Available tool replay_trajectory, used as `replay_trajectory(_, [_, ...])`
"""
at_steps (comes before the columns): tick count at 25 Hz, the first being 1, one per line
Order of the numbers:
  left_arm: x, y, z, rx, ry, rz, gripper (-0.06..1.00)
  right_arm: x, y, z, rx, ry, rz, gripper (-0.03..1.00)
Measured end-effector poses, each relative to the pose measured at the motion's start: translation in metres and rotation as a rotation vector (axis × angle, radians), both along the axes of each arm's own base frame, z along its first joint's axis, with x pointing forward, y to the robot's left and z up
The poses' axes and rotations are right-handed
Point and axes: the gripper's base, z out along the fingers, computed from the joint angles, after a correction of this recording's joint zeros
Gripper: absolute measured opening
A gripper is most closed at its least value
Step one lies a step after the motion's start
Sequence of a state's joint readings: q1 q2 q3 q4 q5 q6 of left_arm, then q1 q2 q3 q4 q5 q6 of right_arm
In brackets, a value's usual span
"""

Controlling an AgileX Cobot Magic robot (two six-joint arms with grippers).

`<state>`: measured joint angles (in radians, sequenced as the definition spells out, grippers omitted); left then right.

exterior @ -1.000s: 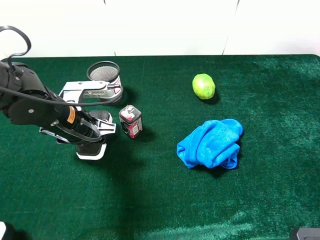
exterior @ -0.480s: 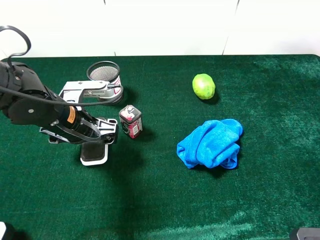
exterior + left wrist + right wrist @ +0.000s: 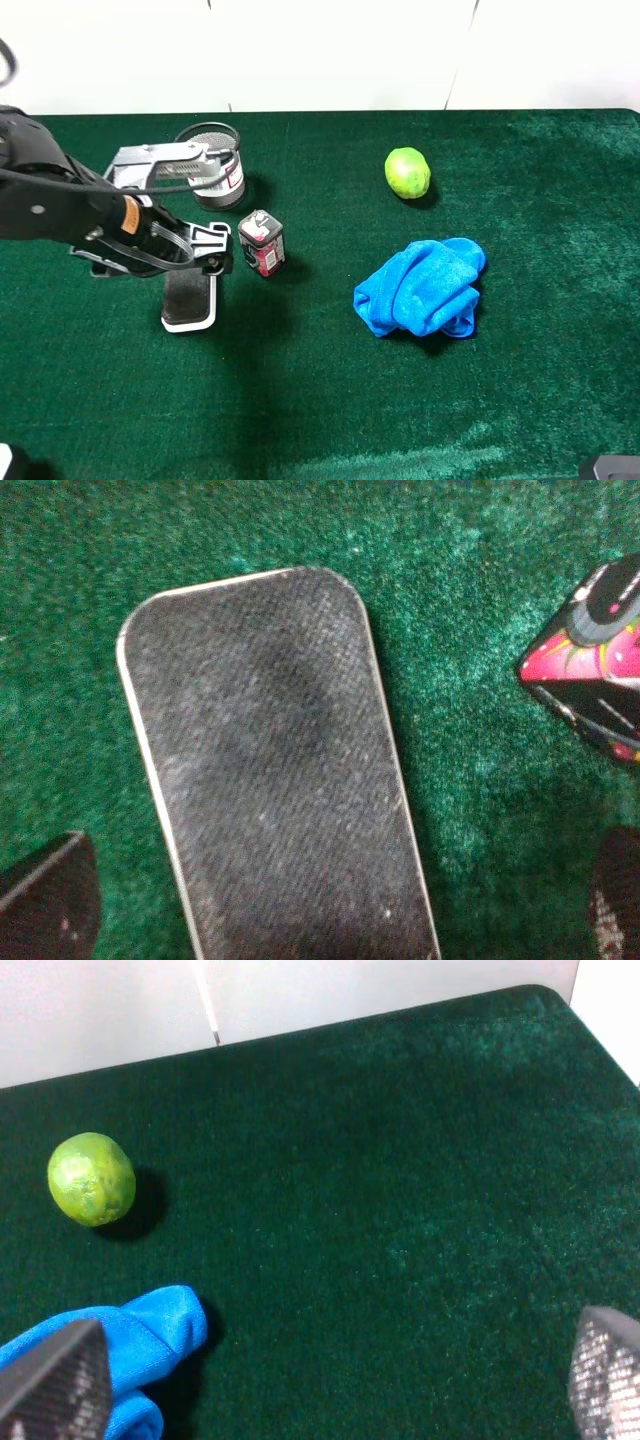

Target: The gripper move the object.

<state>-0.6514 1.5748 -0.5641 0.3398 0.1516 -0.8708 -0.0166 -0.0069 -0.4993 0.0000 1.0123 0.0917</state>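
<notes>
The board eraser (image 3: 188,299), black felt top on a white base, lies flat on the green table, left of the small red-and-grey can (image 3: 262,242). It fills the left wrist view (image 3: 270,770). My left gripper (image 3: 165,260) hovers just above the eraser's far end, open and holding nothing. Its two fingertips (image 3: 45,905) stand apart on either side of the eraser, not touching it; the gripper (image 3: 330,910) is centred over it. My right gripper (image 3: 325,1380) is open and empty above bare table at the right.
A black mesh cup (image 3: 212,160) stands behind the left arm. A green lime (image 3: 407,172) lies at the back middle, and a crumpled blue cloth (image 3: 422,286) right of centre. The can also shows in the left wrist view (image 3: 590,670). A white wall runs along the table's far edge.
The left gripper slid the eraser a little toward the front, then let go and rose back toward the mesh cup. The eraser now lies only partly uncovered. The right arm has not moved.
</notes>
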Motion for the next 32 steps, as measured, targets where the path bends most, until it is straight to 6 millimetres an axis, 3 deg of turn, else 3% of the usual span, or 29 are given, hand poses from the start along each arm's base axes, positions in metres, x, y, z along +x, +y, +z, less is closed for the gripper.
replay_trajectory(9, [-0.015, 0.015, 0.041, -0.008, -0.037, 0.054, 0.99, 0.0, 0.0, 0.0, 0.0, 0.0, 0.0, 0.7])
replay_trajectory(15, [-0.036, 0.029, 0.065, -0.016, 0.009, 0.085, 0.99, 0.0, 0.0, 0.0, 0.0, 0.0, 0.0, 0.7])
replay_trajectory(32, [-0.075, 0.059, 0.156, 0.08, 0.006, -0.113, 0.99, 0.0, 0.0, 0.0, 0.0, 0.001, 0.0, 0.7])
